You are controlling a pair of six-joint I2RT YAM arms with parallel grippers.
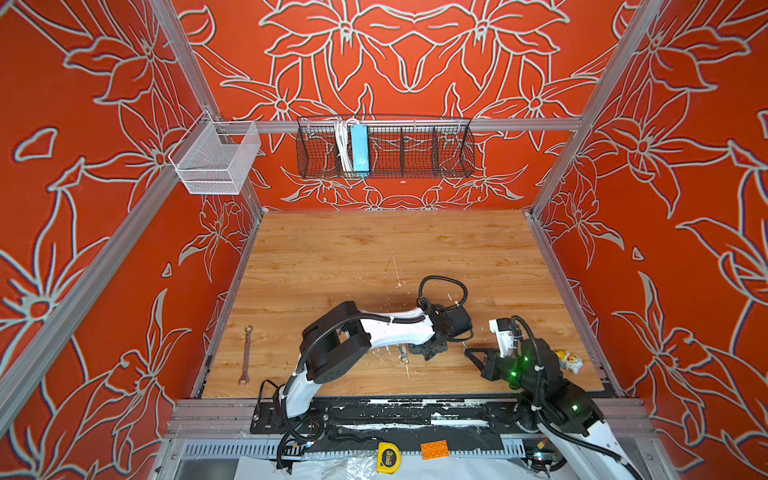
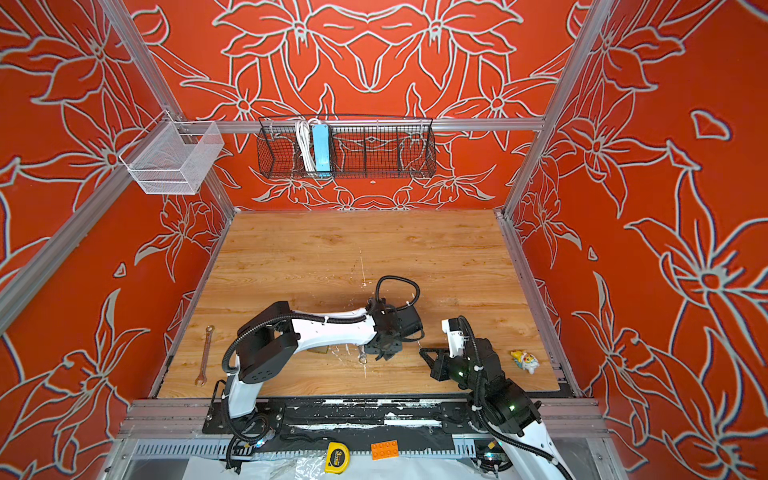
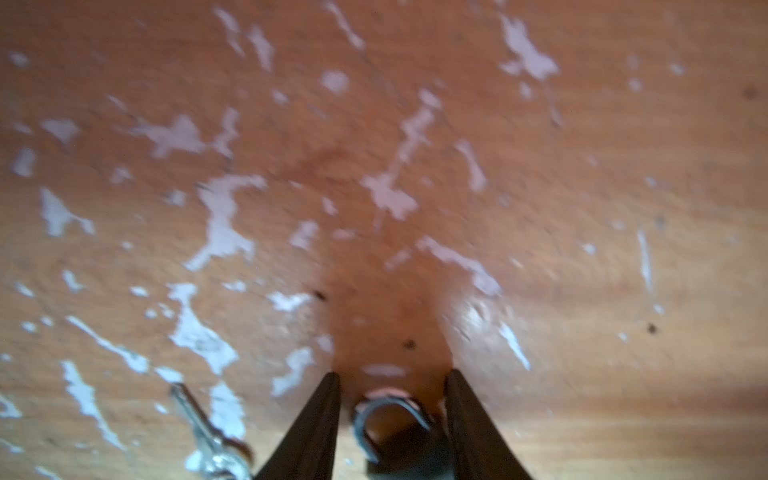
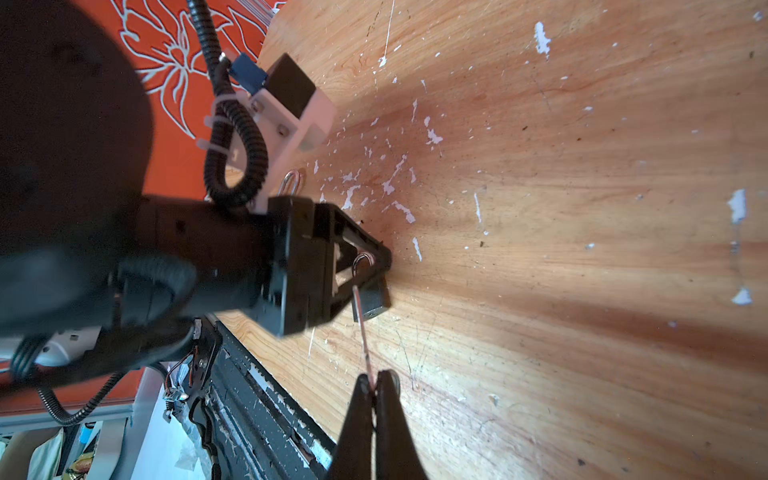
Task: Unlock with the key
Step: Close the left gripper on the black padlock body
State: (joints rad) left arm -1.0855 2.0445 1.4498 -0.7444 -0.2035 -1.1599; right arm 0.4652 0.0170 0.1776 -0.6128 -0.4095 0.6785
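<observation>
A small dark padlock (image 4: 371, 300) with a silver shackle (image 3: 388, 409) sits between the black fingers of my left gripper (image 3: 392, 376), just above the wooden table (image 1: 374, 257). The jaws are part open around its body. My right gripper (image 4: 376, 378) is shut on one end of a thin key (image 4: 362, 328). The key's free end points at the padlock's body, and I cannot tell whether it touches. In both top views the two grippers (image 1: 430, 351) (image 1: 467, 352) face each other near the table's front. A spare bunch of keys on a ring (image 3: 212, 446) lies beside the left gripper.
A wrench (image 1: 246, 356) lies at the front left and a small yellow toy (image 1: 569, 360) at the front right. A second silver shackle (image 4: 291, 180) shows behind the left wrist. A tape measure (image 1: 387, 457) and an orange brick (image 1: 434, 450) lie beyond the front rail.
</observation>
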